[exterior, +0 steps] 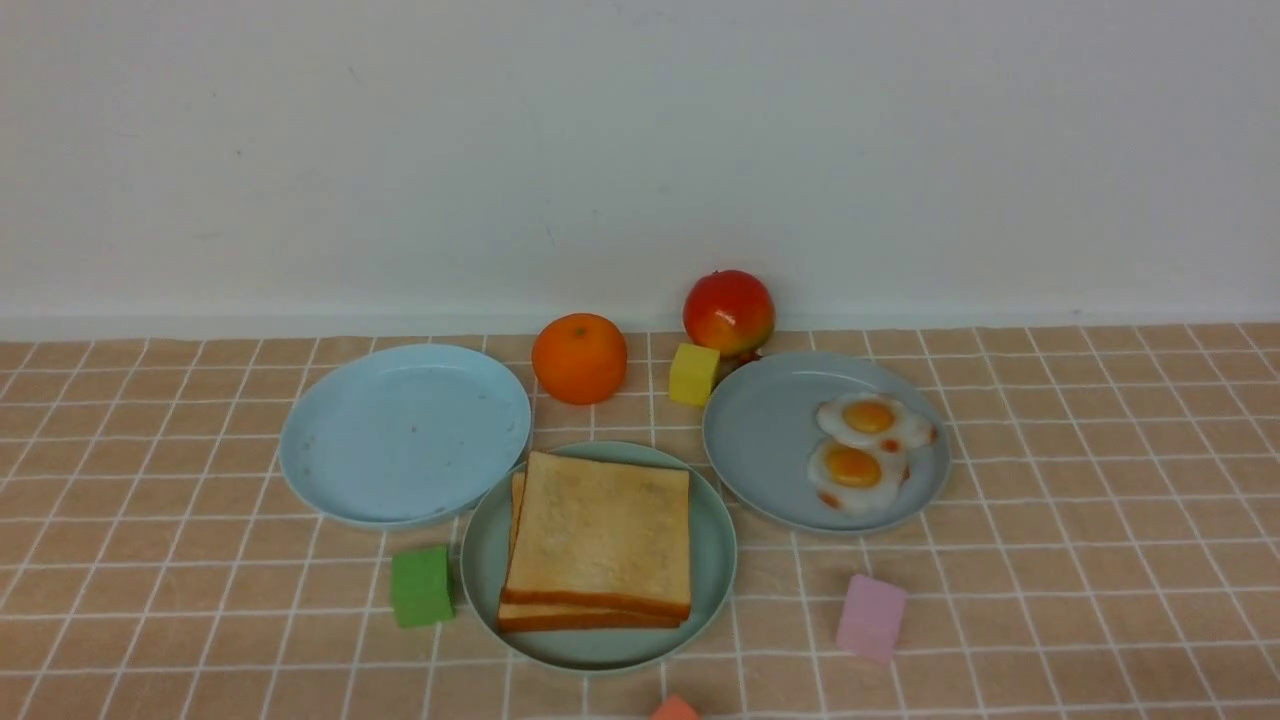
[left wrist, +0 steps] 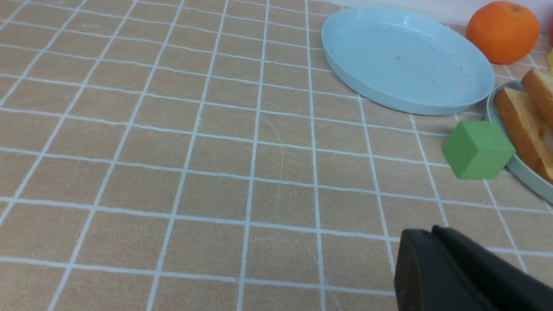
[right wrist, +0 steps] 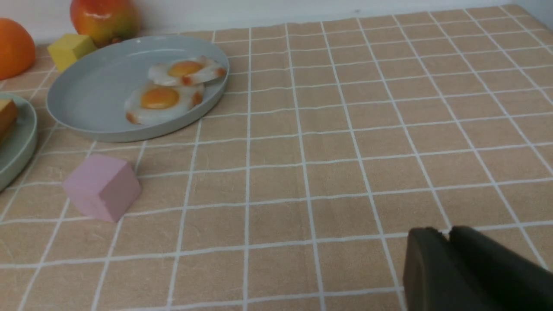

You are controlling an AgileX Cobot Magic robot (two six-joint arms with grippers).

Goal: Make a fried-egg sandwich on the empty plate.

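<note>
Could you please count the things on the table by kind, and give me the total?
Plates: 3 (sky-blue round plate, pale mint-green plate, grey-blue plate)
Square golden-brown toast slices: 2
Toy fried eggs with reddish edge spots: 2
Fruits: 2 (orange, red-yellow apple)
Cubes: 4 (green, yellow, pink, one orange-red cube, partly cut off)
Total: 13

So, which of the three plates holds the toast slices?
The mint-green plate nearest the camera, middle one; the sky-blue plate is bare, the grey-blue plate holds two eggs.
</note>
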